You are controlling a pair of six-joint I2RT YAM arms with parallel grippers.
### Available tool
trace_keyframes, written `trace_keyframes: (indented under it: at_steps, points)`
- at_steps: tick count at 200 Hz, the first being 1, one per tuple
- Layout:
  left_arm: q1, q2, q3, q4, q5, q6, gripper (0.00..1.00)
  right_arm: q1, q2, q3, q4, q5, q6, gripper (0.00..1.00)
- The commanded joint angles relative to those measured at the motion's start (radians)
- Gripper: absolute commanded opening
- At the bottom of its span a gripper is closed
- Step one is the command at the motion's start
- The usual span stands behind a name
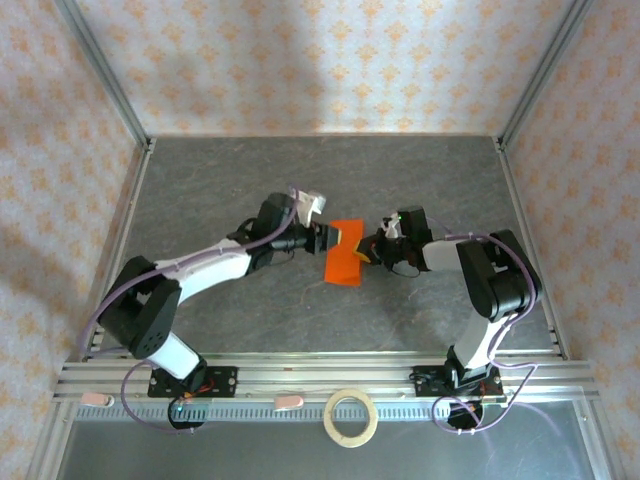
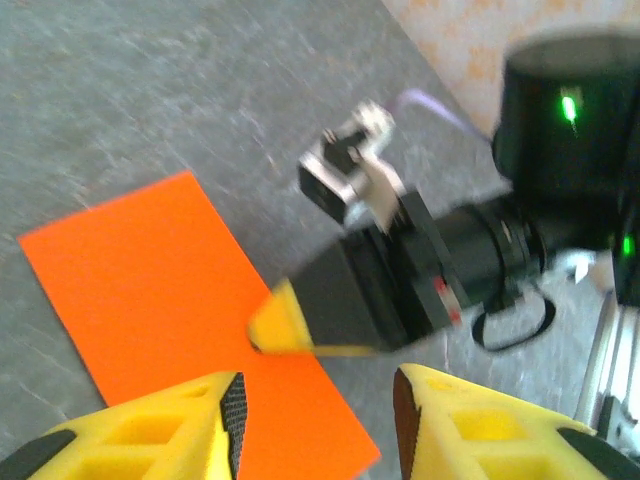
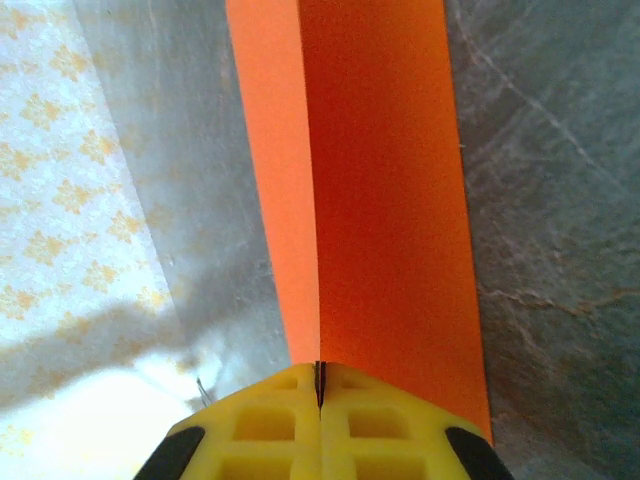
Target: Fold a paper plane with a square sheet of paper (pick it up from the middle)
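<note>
**Right pincer pinches folded orange paper, left pincer spread**

The orange paper (image 1: pixel 343 264) sits on the grey table (image 1: pixel 250 170), well beyond the tape ring (image 1: pixel 351 417) and almost straight up-table from it. It is bright, plain orange, folded into a longish piece with straight, clean edges. In the top view its far right corner looks whole.

In the right wrist view the paper (image 3: pixel 385 200) has one sharp lengthwise crease, with a narrower, paler panel on the left and a wider, deeper-orange panel on the right.

The right gripper (image 3: pixel 320 385), beyond the ring and slightly right of it, has its yellow fingers pressed together on the middle of the paper's long right side at the crease.

The left gripper (image 2: pixel 315 420), beyond the ring and slightly left of it, is spread and grips nothing. Its fingers (image 2: pixel 150 430) stand over the paper's edge.
</note>
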Motion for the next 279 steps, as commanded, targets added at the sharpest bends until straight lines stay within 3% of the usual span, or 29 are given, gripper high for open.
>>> trace_keyframes:
  at_steps: [1, 51, 93, 128, 160, 243, 279]
  points:
    - [-0.085, -0.057, -0.059, 0.031, -0.157, 0.156, 0.47, -0.001, -0.018, -0.014, 0.068, 0.026, 0.047, 0.03]
    - [-0.341, -0.020, -0.024, -0.075, -0.472, 0.382, 0.58, 0.000, -0.018, -0.011, 0.065, 0.008, 0.048, 0.07]
    - [-0.459, 0.112, 0.071, -0.159, -0.729, 0.500, 0.67, 0.000, -0.014, -0.010, 0.057, 0.006, 0.045, 0.06]
    - [-0.487, 0.169, 0.104, -0.155, -0.876, 0.528, 0.73, 0.000, -0.014, -0.007, 0.053, 0.004, 0.042, 0.06]
    - [-0.487, 0.193, 0.110, -0.141, -0.932, 0.561, 0.80, 0.000, -0.013, -0.003, 0.051, 0.003, 0.042, 0.06]
    - [-0.488, 0.322, 0.174, -0.161, -1.063, 0.633, 0.80, -0.001, -0.013, 0.000, 0.050, -0.002, 0.042, 0.06]
    - [-0.487, 0.344, 0.185, -0.161, -1.087, 0.652, 0.73, 0.000, -0.016, -0.004, 0.053, 0.000, 0.045, 0.06]
